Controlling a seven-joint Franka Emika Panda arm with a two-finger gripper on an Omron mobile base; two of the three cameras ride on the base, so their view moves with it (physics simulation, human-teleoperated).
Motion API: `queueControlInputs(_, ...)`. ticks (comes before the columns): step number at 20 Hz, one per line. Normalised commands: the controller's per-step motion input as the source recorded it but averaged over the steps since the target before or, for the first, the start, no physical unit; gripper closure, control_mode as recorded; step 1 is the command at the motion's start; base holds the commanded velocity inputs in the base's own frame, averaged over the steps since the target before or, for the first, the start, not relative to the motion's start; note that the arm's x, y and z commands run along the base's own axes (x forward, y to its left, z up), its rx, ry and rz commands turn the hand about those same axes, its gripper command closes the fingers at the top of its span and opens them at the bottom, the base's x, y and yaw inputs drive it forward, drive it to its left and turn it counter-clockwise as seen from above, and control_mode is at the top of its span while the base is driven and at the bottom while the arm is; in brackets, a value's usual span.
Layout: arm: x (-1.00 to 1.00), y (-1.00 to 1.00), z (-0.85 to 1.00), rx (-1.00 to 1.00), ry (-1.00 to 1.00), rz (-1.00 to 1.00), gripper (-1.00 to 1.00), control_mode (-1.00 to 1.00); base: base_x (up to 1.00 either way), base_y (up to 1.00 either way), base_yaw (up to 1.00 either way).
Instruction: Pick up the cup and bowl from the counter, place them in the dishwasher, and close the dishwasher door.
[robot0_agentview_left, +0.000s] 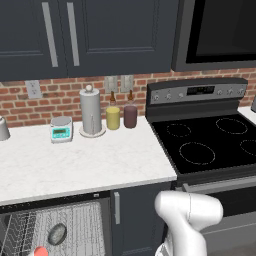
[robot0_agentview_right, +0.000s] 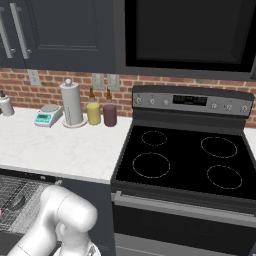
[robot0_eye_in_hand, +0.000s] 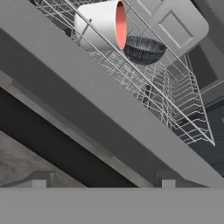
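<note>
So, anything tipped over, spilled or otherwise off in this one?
The cup lies on its side in the dishwasher rack, red inside showing, beside the bowl. The dishwasher door is open. Nothing spilled.

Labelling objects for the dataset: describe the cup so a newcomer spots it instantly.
Look under the white counter, left of the stove, into the open dishwasher's wire rack. The cup lies there, white outside and red inside, unlike the dark speckled bowl next to it.

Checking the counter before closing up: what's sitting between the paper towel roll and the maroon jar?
In the left base view, the yellow jar stands between the paper towel roll and the maroon jar.
</note>
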Motion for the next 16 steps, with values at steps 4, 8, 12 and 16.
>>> queueControlInputs(4, 0.11, 0.00, 0.00, -0.12, 0.01, 0.00, -1.00, -1.00, 0.00, 0.00, 0.00)
queueControlInputs(8, 0.14, 0.00, 0.00, -0.19, 0.07, 0.00, -1.00, -1.00, 0.00, 0.00, 0.00)
queueControlInputs(12, 0.27, -0.08, 0.00, -0.24, 0.04, -0.02, -1.00, -1.00, 0.00, 0.00, 0.00)
queueControlInputs(16, 0.43, -0.30, -0.01, -0.30, 0.09, -0.09, -1.00, -1.00, 0.00, 0.00, 0.00)
